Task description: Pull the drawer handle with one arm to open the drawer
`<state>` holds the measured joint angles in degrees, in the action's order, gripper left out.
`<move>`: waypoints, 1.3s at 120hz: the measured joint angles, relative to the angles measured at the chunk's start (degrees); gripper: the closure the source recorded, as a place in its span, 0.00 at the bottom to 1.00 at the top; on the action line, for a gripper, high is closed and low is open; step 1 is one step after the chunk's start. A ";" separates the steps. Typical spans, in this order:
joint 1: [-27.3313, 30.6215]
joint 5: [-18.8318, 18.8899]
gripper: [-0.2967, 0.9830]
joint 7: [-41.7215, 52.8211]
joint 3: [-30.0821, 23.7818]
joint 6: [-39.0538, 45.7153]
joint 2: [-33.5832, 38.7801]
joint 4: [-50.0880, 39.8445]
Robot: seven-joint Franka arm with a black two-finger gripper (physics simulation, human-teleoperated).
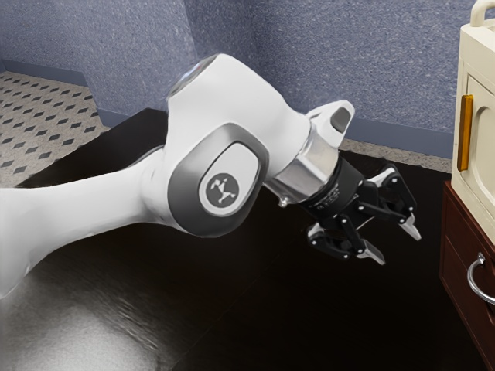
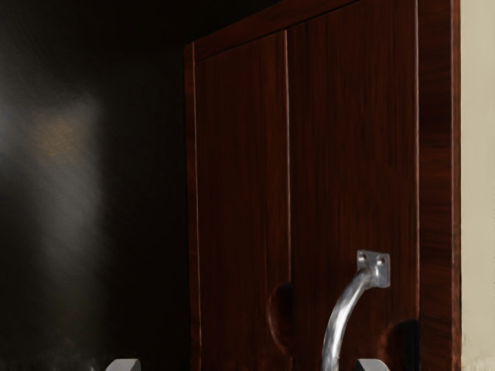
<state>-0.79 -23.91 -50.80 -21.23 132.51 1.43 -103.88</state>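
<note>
"So, why is your gripper (image 1: 397, 246) spread like that?"

"Because I want the handle (image 1: 471, 277) to pass between its two sides. They stand well apart, with nothing clamped."

"And where is that handle?"

"On the front of the red-brown drawer (image 1: 455, 255), below the cream unit (image 1: 481, 182). It's out ahead of my gripper, apart from it. Its curved bar stands out from the wood, and that gap is what I'd grip through."

"Why the slant?"

"I'd say it aims me at the drawer front rather than straight down at the black table (image 1: 116, 325). The bar looks nearer one side of my grip, though, so I'd centre on it before closing."

"What worries you?"

"Closing too early, or bumping the wood. The drawer looks shut, so I judge the whole pull is ahead of me."
</note>
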 joint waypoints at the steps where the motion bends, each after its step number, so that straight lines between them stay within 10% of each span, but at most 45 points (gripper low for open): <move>1: -0.19 -0.01 0.52 -0.06 -0.09 0.03 -0.05 -0.03; 33: -6.97 0.34 0.57 -1.46 -1.24 2.33 -4.52 2.37; 60: 0.51 1.00 0.59 -1.89 -1.00 3.91 -7.08 4.15; 156: -3.71 0.99 0.62 -2.70 -1.36 5.64 -8.86 3.93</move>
<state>-4.49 -22.92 -53.50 -22.58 138.15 -7.43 -99.96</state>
